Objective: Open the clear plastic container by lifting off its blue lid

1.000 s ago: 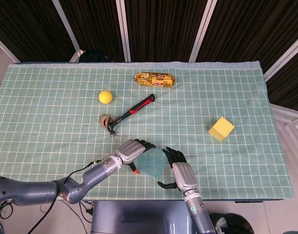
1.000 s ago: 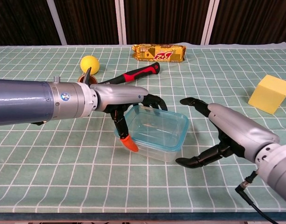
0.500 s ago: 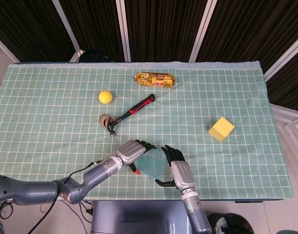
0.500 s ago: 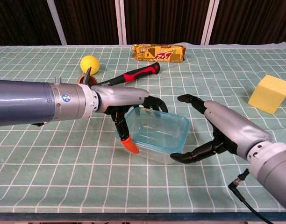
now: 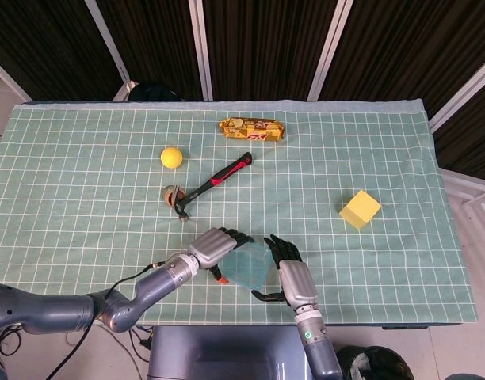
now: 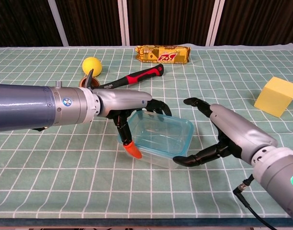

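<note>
The clear plastic container (image 6: 158, 139) with its blue lid (image 6: 162, 130) on top sits near the table's front edge, also seen in the head view as the container (image 5: 249, 267). My left hand (image 6: 132, 106) grips its left end: fingers curl over the far left rim and the orange-tipped thumb (image 6: 133, 149) presses the near left side. My right hand (image 6: 228, 132) is spread at the container's right end. Its thumb tip reaches the near right corner and its fingers (image 6: 197, 102) hover apart above the far right corner. The head view shows the left hand (image 5: 215, 245) and right hand (image 5: 290, 273) flanking the box.
A red-handled hammer (image 6: 132, 76) lies just behind the left hand, with a yellow ball (image 6: 92, 64) beyond it. A gold snack pack (image 6: 162, 54) lies at the back and a yellow block (image 6: 276, 96) stands at the right. A cable (image 6: 254, 203) trails from my right wrist.
My right hand has barely moved, and its thumb is still at the container's near right corner. The left hand keeps its hold and the lid stays on.
</note>
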Action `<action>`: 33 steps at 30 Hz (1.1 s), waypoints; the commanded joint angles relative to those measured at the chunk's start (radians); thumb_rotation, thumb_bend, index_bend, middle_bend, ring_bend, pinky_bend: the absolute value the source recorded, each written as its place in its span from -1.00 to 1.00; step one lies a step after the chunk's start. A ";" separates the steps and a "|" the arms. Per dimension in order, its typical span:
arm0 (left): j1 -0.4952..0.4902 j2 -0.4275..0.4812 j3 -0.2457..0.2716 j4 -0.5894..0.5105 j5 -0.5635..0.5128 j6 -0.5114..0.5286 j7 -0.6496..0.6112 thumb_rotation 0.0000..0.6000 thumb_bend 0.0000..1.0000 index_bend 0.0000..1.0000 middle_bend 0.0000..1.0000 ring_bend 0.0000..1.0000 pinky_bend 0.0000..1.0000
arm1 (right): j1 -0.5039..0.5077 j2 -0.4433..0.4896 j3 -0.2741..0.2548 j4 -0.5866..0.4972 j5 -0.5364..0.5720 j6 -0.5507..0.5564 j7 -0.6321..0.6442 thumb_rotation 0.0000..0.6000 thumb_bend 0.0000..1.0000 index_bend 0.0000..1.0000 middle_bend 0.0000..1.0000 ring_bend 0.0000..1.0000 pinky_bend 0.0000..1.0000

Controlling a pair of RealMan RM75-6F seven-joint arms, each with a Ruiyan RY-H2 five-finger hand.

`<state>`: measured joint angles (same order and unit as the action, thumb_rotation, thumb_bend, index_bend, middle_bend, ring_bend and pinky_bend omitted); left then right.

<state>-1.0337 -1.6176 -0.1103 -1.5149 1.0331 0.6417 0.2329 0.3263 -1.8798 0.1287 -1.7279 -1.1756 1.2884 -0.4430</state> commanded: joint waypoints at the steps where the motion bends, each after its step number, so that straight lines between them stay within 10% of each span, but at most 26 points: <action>1: 0.001 -0.001 0.000 0.002 -0.001 0.004 -0.002 1.00 -0.76 -0.36 -0.32 -0.36 -0.14 | 0.000 0.001 -0.001 0.001 -0.001 0.000 -0.001 1.00 -0.52 -1.00 -1.00 -1.00 -1.00; 33: -0.019 -0.008 0.021 0.000 -0.021 -0.006 0.011 1.00 -0.76 -0.38 -0.33 -0.37 -0.12 | -0.018 -0.041 0.031 0.000 0.001 0.025 0.123 1.00 -0.53 -1.00 -1.00 -1.00 -1.00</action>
<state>-1.0530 -1.6260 -0.0898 -1.5145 1.0123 0.6352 0.2439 0.3088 -1.9193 0.1586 -1.7265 -1.1764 1.3138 -0.3210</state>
